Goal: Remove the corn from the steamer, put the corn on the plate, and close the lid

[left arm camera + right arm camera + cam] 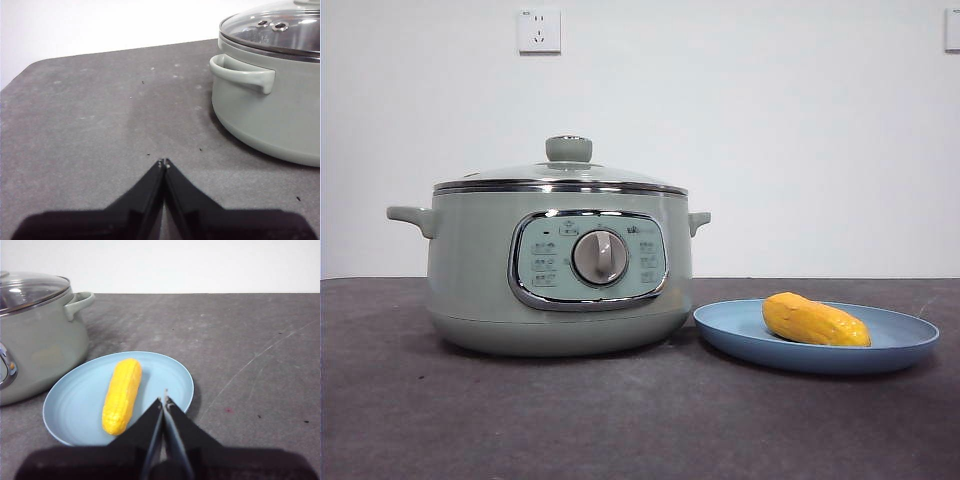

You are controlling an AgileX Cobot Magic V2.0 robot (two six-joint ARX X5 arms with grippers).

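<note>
Dark grey, faintly speckled tabletop [620, 420] runs back to a plain white wall [770, 120], which carries one full socket plate [539, 31] at about 11 o'clock in the front view and the edge of a second at the far right.

One steamer [560, 270] stands on the table, its single lid [560, 180] seated on the rim with the round knob [568, 148] on top; two side handles show, and one silver dial [600, 257] sits in the chrome-framed panel. One blue plate [815, 340] lies just beside the pot, at its 3 o'clock. One corn [815, 320] lies on its side on that plate.

Neither arm appears in the front view. The left gripper [164, 162] hovers low over bare table near the steamer's handle [242, 75], jaws pressed together and empty. The right gripper [164, 399] hangs back in front of the plate, clear of the corn, jaws likewise closed on nothing.
</note>
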